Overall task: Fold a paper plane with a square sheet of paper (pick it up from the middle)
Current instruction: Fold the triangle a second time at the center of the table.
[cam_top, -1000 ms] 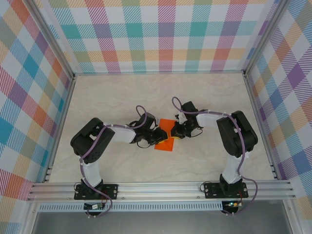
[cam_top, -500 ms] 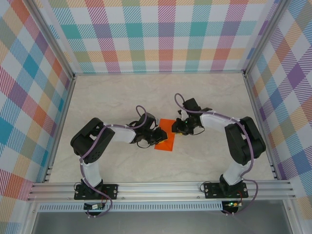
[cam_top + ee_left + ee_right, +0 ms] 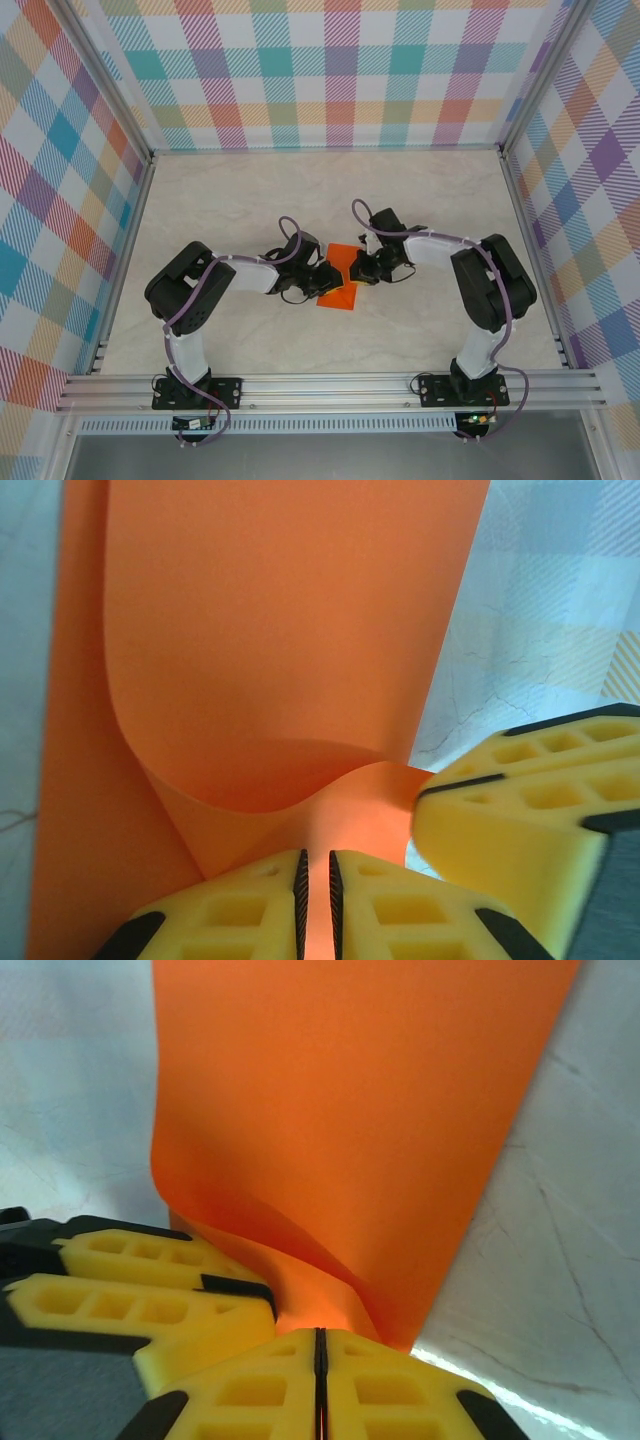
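Observation:
The square sheet of paper (image 3: 343, 291) is bright orange and lies mid-table between the two arms, one layer curling up off the flat part. In the left wrist view the paper (image 3: 280, 630) bulges upward, and my left gripper (image 3: 316, 858) is part open around its raised fold, with orange showing between the pads. My right gripper (image 3: 320, 1332) is shut on the opposite raised edge of the paper (image 3: 350, 1110). From above, the left gripper (image 3: 328, 278) and right gripper (image 3: 359, 270) almost meet over the sheet. A paper plane is out of view.
The right gripper's yellow fingers (image 3: 530, 810) sit close beside my left jaws. The left gripper's fingers (image 3: 150, 1290) crowd the right wrist view. A pale marble table (image 3: 240, 200) is enclosed by plaid walls (image 3: 330, 70) and a metal rail (image 3: 330, 385) at the near edge.
The right gripper had moved slightly to the right, its jaws shut, and has returned to the paper's edge. The left gripper has stayed in place.

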You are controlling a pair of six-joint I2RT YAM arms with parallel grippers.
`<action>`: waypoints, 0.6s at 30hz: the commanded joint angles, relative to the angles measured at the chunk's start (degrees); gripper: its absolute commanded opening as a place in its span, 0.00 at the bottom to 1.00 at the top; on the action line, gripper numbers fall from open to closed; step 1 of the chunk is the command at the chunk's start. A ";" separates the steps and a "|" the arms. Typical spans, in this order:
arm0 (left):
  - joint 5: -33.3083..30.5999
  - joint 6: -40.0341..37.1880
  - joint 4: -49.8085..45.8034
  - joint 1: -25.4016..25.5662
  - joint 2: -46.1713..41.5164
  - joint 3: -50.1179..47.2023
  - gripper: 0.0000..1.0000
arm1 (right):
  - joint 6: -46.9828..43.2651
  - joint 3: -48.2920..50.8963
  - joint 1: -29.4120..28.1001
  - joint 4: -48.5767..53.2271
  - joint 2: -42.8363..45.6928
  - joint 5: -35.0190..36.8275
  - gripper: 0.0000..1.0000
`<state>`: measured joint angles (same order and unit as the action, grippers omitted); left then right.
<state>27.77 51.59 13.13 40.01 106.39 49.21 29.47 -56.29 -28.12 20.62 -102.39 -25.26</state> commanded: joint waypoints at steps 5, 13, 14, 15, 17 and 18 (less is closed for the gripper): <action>-1.75 -0.34 -4.60 0.69 0.33 -0.62 0.16 | -2.10 -1.36 -0.18 1.37 -2.93 1.01 0.09; 0.10 -1.43 -2.51 0.68 -2.29 0.94 0.16 | -3.93 -1.36 -0.18 2.75 -5.09 2.68 0.08; -0.15 -1.95 -2.87 0.68 -2.54 1.40 0.16 | -4.15 -1.36 -0.19 2.93 -5.26 2.72 0.08; -0.49 -2.34 -3.29 0.69 -2.67 1.69 0.16 | -4.34 -1.28 -0.18 3.04 -5.36 2.89 0.08; -1.75 -3.27 -4.67 0.66 -2.66 2.34 0.16 | -4.42 -1.28 -0.18 3.20 -5.71 3.18 0.08; -2.20 -3.66 -5.52 0.64 -2.41 2.69 0.16 | -4.48 -1.28 -0.18 3.20 -5.79 3.15 0.07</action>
<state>27.31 50.24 10.76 40.01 105.89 50.02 26.76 -57.58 -28.12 22.22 -105.30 -25.34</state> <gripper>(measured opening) 0.163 0.077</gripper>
